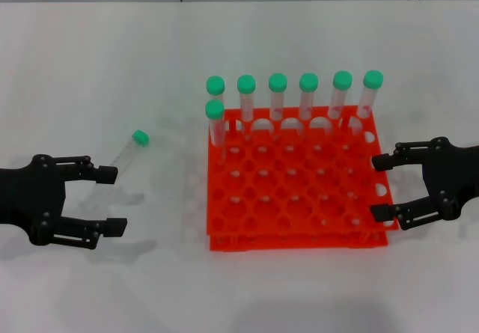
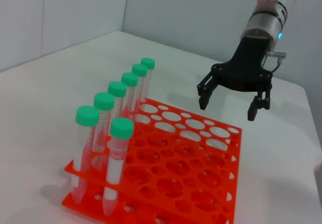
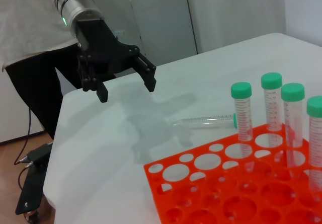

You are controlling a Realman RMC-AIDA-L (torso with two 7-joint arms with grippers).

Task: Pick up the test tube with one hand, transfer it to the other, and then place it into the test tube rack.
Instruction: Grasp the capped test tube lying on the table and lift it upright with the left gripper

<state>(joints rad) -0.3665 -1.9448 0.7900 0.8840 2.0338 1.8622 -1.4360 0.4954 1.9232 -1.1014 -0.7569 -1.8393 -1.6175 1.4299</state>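
Note:
The test tube [image 1: 133, 144], clear with a green cap, lies on its side on the white table, left of the orange-red test tube rack [image 1: 299, 241]. It also shows in the right wrist view [image 3: 204, 120]. My left gripper [image 1: 112, 200] is open and empty, low at the table's front left, just in front of the lying tube and apart from it; the right wrist view [image 3: 127, 89] shows it too. My right gripper [image 1: 378, 188] is open and empty over the rack's right edge, also seen in the left wrist view [image 2: 227, 108]. Several green-capped tubes [image 1: 278, 97] stand in the rack's far rows.
The rack [image 2: 166, 163] [image 3: 201, 183] has many empty holes in its front rows. The table's left edge [image 3: 55, 148] drops to the floor, where a person in dark trousers [image 3: 35, 93] stands. A wall runs behind the table.

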